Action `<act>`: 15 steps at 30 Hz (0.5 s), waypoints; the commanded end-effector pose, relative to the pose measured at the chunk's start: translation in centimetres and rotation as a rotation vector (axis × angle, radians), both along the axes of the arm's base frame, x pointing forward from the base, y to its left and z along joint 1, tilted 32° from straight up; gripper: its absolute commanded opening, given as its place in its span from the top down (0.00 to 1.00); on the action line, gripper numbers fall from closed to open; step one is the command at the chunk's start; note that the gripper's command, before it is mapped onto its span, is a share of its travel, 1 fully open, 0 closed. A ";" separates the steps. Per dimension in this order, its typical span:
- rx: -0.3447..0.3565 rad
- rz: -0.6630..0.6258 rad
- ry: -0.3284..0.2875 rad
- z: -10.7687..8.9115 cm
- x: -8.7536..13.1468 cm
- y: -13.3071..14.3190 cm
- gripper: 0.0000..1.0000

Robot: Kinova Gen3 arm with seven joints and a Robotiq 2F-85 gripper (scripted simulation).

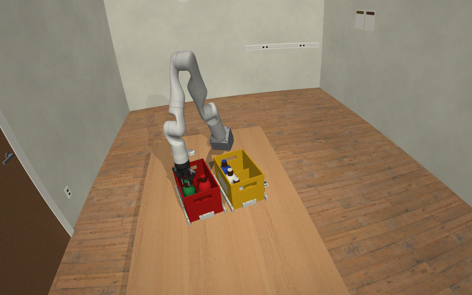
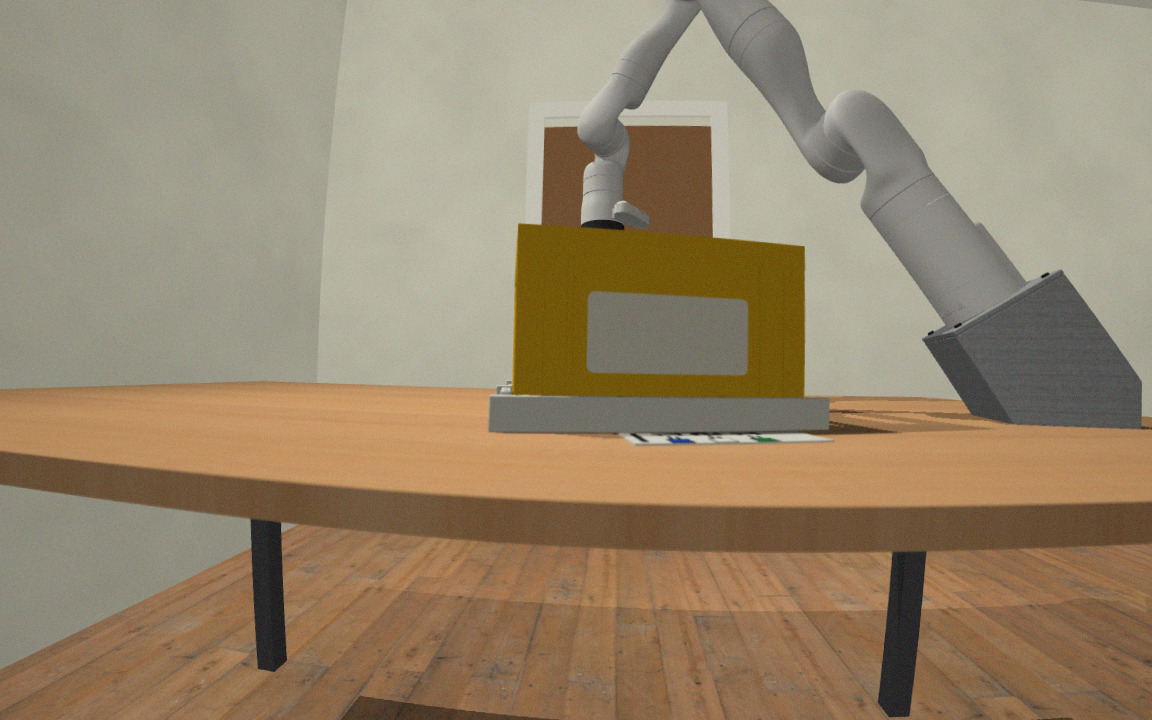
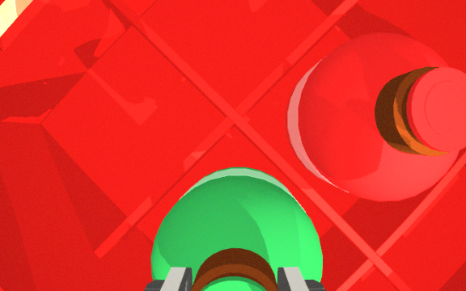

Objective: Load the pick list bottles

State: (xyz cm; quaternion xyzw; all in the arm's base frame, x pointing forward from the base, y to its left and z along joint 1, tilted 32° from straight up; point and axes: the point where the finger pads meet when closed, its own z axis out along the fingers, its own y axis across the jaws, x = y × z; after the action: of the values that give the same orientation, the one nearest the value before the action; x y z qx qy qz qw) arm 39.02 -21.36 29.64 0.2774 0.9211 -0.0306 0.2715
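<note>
My gripper is down inside the red crate. Its two fingers sit against either side of the brown neck of the green-label bottle, which stands upright in its cell. A red-label bottle stands in the cell beside it. The yellow crate holds a blue-label bottle and two white-label bottles, all upright. The pick list lies flat by the yellow crate; its lines are too foreshortened to read. In the exterior view the yellow crate hides the gripper.
The arm's grey base stands on the table behind the crates. Both crates sit side by side in grey holders. The red crate's dividers and walls lie close around the gripper.
</note>
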 end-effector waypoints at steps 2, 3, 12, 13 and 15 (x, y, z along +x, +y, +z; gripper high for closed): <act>0.000 0.000 -0.001 0.0 0.0 0.0 0.64; 0.000 0.000 -0.001 0.0 0.0 0.0 0.64; 0.000 0.000 -0.001 1.2 -0.6 0.3 0.90; 0.000 0.000 -0.001 1.3 -0.7 0.3 0.90; 0.000 0.000 -0.001 1.6 -0.9 0.4 0.90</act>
State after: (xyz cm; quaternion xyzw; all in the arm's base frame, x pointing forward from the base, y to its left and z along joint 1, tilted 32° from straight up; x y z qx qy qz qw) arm 38.26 -21.06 30.92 0.2774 0.9212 -0.0305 0.2712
